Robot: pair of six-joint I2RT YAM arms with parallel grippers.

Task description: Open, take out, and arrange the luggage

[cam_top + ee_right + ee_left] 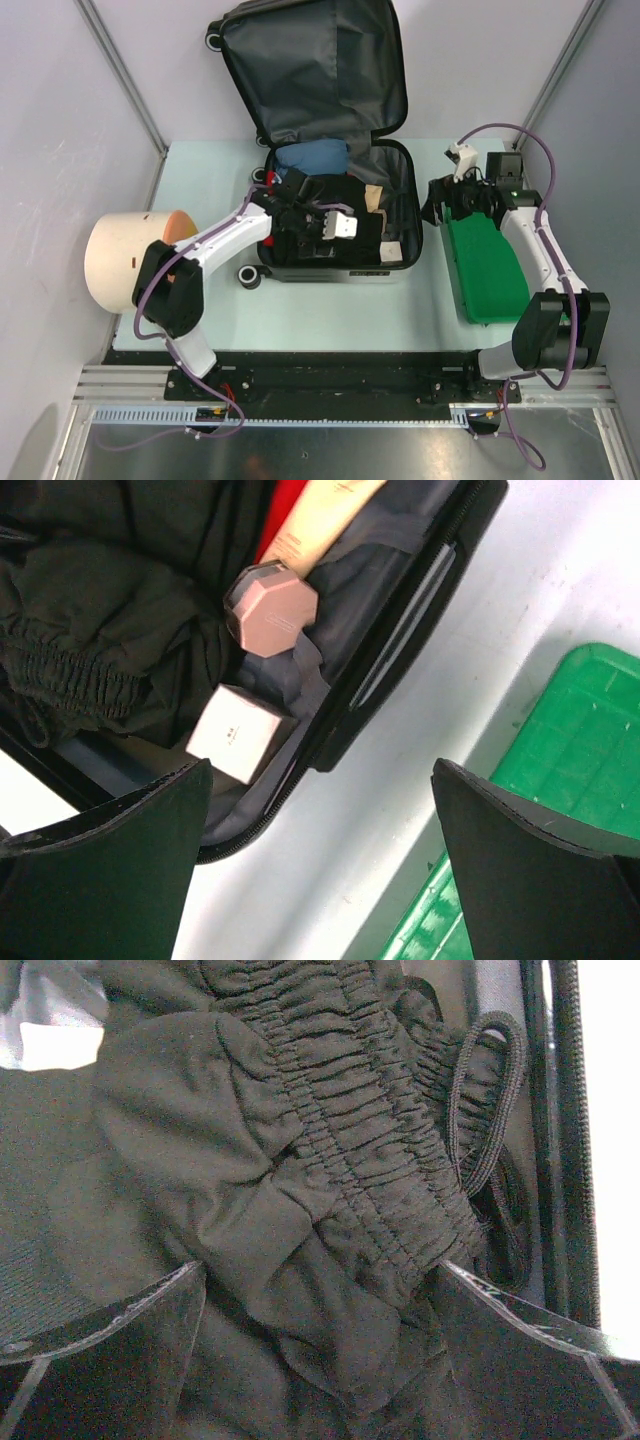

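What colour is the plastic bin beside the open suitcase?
Green. The bin shows best in the top external view.

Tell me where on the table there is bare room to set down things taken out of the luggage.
The widest bare patch is the near strip of table, between the luggage and the table's near edge. A smaller one lies far left, behind the beige cylinder. Crowded: the gap between luggage and green bin, where the right gripper hangs.
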